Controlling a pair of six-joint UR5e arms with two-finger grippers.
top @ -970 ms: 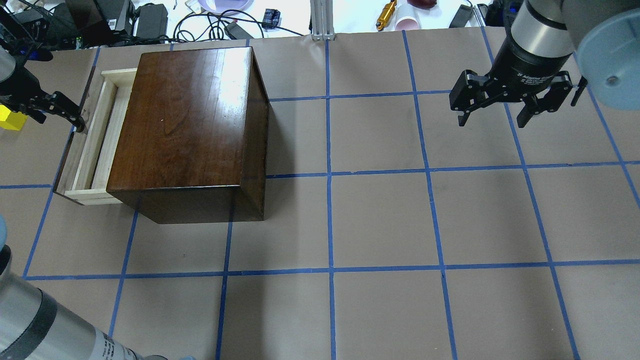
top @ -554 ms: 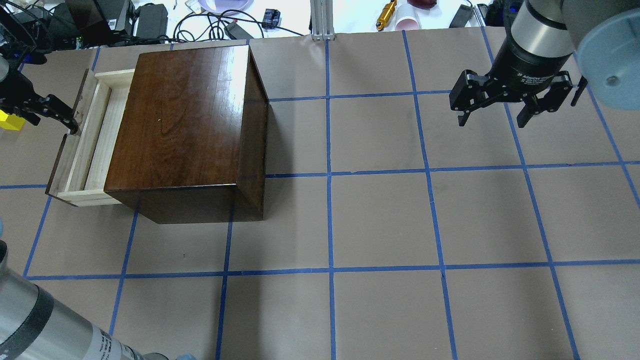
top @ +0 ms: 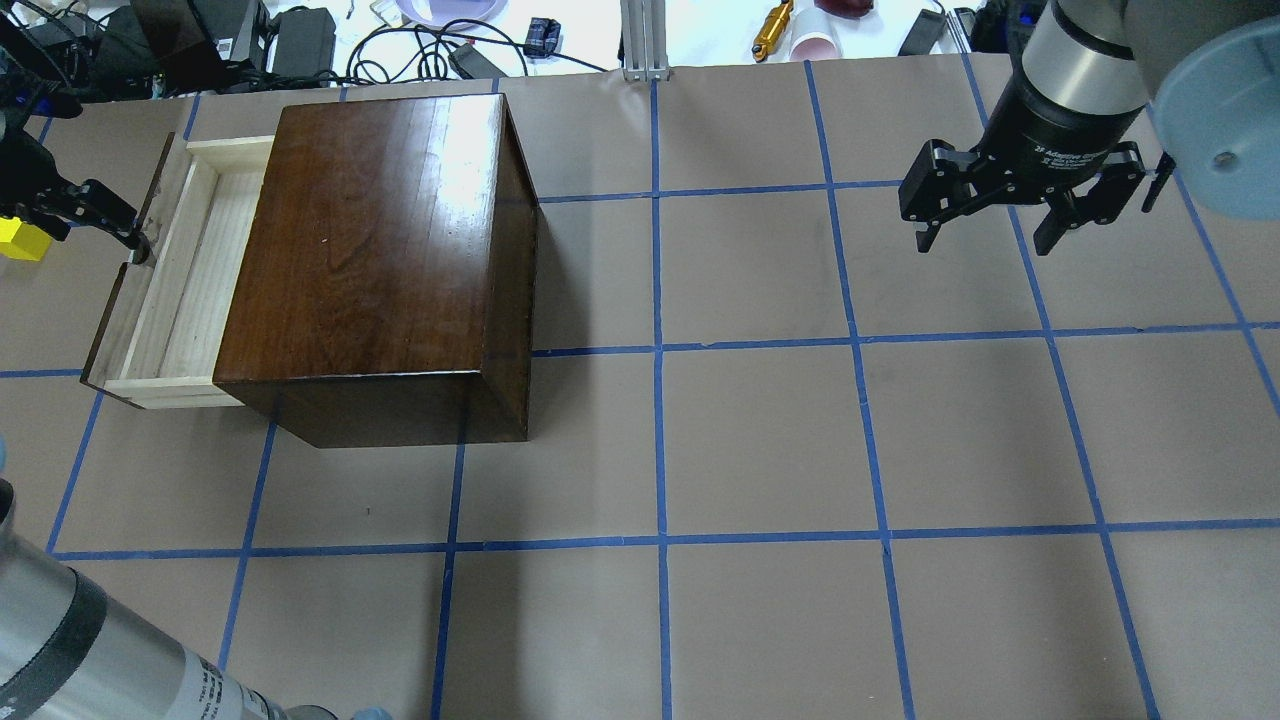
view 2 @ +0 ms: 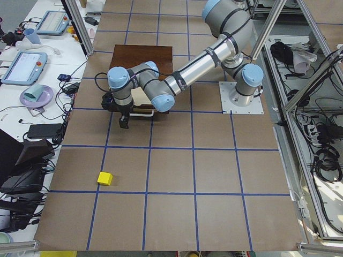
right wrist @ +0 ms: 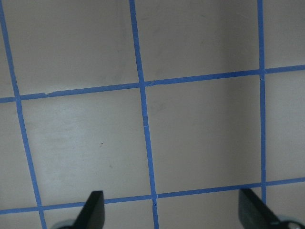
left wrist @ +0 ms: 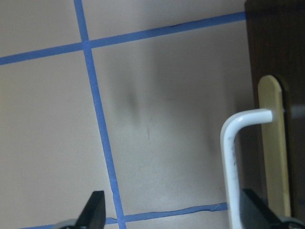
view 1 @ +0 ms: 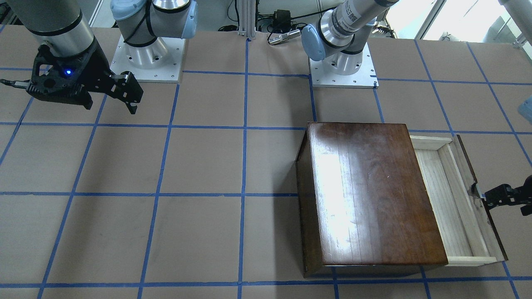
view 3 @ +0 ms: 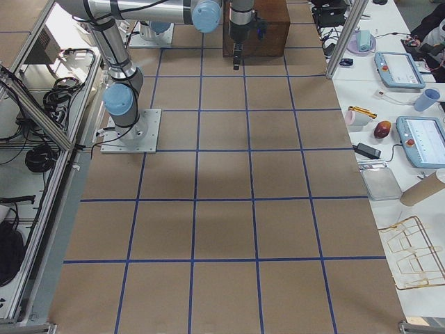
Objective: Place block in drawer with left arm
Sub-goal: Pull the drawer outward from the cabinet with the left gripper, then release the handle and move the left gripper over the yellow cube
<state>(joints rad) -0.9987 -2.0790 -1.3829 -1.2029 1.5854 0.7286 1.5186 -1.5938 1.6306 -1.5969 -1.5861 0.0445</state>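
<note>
The small yellow block (top: 18, 241) lies on the brown table at the far left, outside the drawer; it also shows in the exterior left view (view 2: 105, 178). The pale-wood drawer (top: 183, 285) stands pulled out of the dark cabinet (top: 380, 240) and is empty. My left gripper (top: 85, 215) is open at the drawer front, fingers pointing down. In the left wrist view the white handle (left wrist: 229, 157) stands between the fingers, close to the right finger (left wrist: 257, 214). My right gripper (top: 985, 240) is open and empty, far to the right above the table.
Cables, a pink cup and tools lie beyond the table's far edge (top: 640, 30). The cabinet (view 1: 370, 195) stands as a tall block in the left half. Blue tape lines grid the table.
The drawer has slid further out to the left, and my left gripper has moved left with it at the handle. The right arm has not moved.
</note>
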